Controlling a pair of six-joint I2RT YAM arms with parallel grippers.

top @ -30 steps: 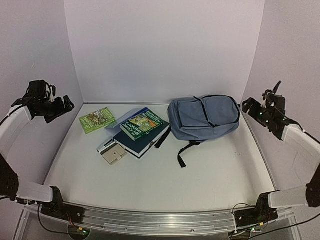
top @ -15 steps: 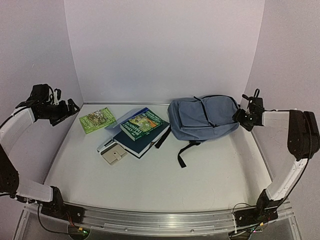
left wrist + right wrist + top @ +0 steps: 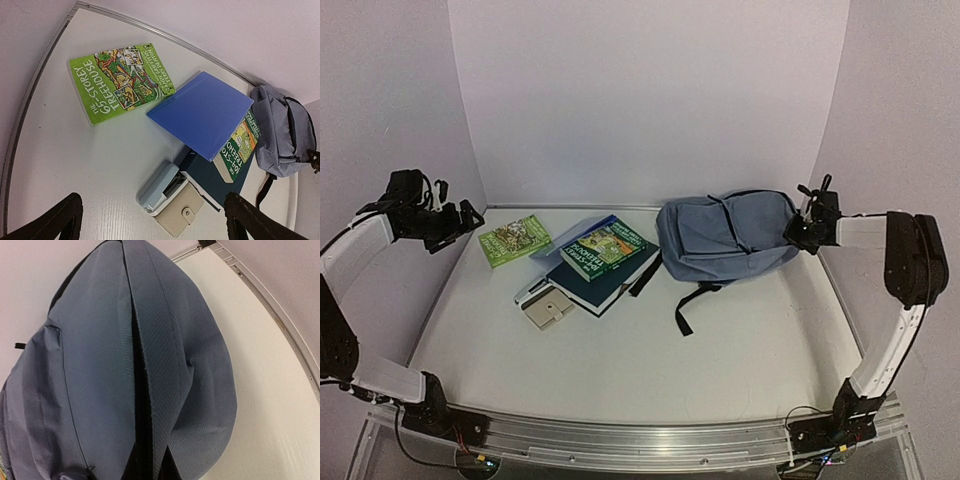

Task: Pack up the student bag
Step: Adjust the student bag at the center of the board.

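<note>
The left arm and right arm are white with black joints. The left gripper and right gripper are black, with thin black cables.

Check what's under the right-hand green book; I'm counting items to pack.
A thick dark-blue book lies under the green book, with its near edges showing. The green book covers most of it, and anything beneath the stack is hidden.

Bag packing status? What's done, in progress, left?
Done: nothing packed. The green book, the book stack and the beige case all lie on the table outside the student bag. In hand: the right gripper is shut at the bag's right end; whether it pinches fabric is unclear. The left gripper hangs open near the green book. Left: get every item into the bag.
</note>
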